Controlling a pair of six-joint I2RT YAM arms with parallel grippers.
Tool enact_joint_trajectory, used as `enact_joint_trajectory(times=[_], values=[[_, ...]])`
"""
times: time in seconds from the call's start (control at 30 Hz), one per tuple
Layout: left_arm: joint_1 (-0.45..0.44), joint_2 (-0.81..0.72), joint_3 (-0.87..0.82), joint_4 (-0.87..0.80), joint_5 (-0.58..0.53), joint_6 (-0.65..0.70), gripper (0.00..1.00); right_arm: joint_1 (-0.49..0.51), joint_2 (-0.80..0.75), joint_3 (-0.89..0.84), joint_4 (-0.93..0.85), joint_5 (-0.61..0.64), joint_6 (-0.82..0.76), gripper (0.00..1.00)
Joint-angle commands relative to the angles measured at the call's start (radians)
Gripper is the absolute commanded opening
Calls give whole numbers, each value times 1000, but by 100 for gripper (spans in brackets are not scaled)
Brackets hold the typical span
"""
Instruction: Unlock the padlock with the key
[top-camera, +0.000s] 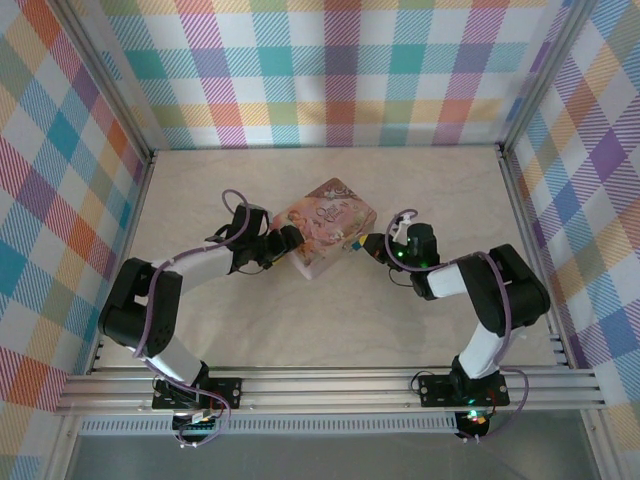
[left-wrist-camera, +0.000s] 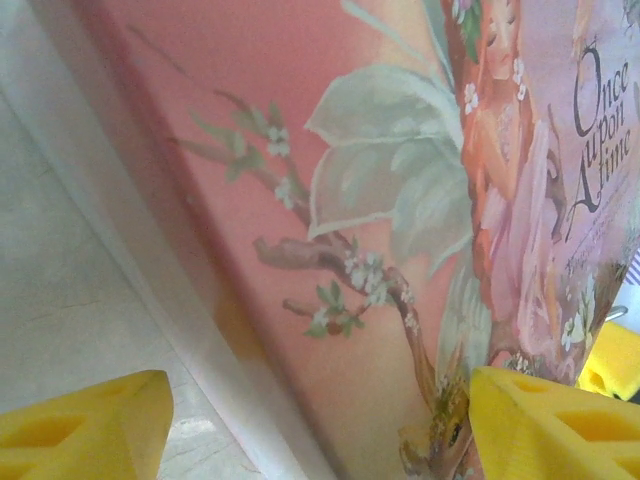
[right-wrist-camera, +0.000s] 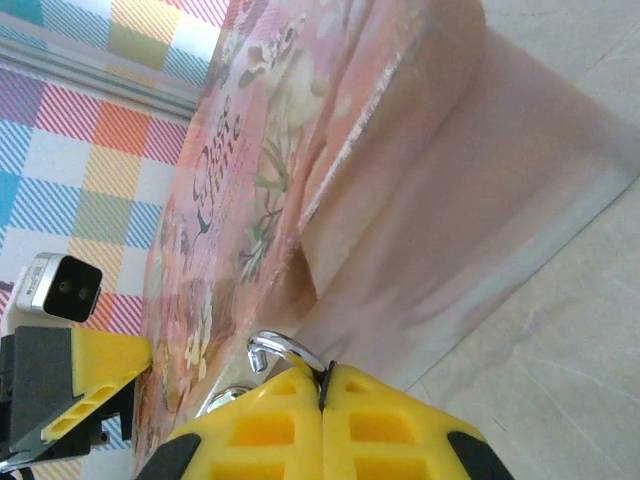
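While my left gripper (top-camera: 287, 240) rests with its fingers (left-wrist-camera: 85, 420) spread wide against the side of the pink tin box (top-camera: 325, 222), apparently to brace it, my right gripper (right-wrist-camera: 322, 378) sits at the box's right-front side. Its fingers are pressed together on a thin dark sliver I take to be the key (right-wrist-camera: 323, 386). The padlock (right-wrist-camera: 284, 348) hangs just beyond those fingertips with its silvery shackle and some of its blue body showing, so I judge the key is being held at the lock's body.
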Motion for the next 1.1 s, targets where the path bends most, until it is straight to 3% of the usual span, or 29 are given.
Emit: enact_joint_trajectory(times=[0.0,0.13,0.3,0.5,0.77,1.07], values=[[15,-34,13,-106,-40,21,81,-4,-69,-19,-129,2,-70,1],[20,-76,35,-117,-67,56,91,-3,-178,-15,-327,5,-126,1],[27,-143,53,-150,-130,113,100,28,-336,69,-753,42,-255,1],[30,-245,44,-177,-248,175,100,64,-452,78,-1009,53,-254,1],[32,-360,0,-206,-415,186,100,115,-525,38,-1135,70,-197,1],[32,-360,-5,-218,-422,187,100,122,-496,-12,-1126,93,-187,1]])
